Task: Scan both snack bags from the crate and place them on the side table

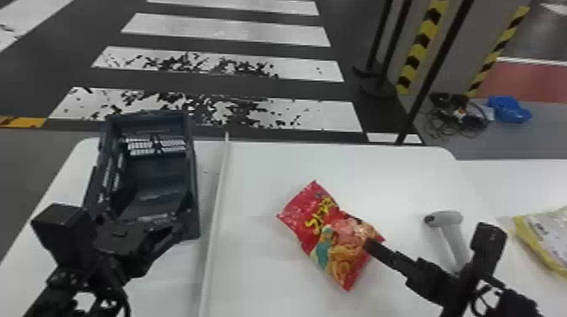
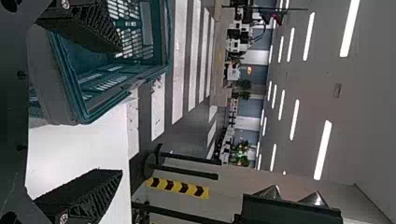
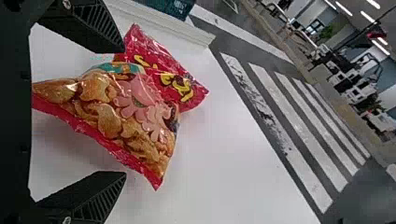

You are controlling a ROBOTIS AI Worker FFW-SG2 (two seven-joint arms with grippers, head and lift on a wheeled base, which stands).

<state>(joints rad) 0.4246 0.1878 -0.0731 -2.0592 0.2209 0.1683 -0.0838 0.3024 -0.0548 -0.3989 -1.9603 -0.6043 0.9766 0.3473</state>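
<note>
The right gripper (image 1: 370, 245) stands with its two fingers well apart, a red snack bag (image 3: 135, 112) lying between and past them on the white tabletop (image 3: 233, 163). A pale strip (image 3: 175, 29) separates the bag from a dark crate (image 3: 173, 6); striped floor (image 3: 280, 128) shows beyond the tabletop's edge.

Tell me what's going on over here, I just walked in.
A robot is working with snack bags. Its right gripper is open, with the red snack bag between its fingers, not gripped, on the white table. The left gripper is open at the near end of the crate. The scanner is on the table, and a yellow-edged bag is already on the side table.
</note>
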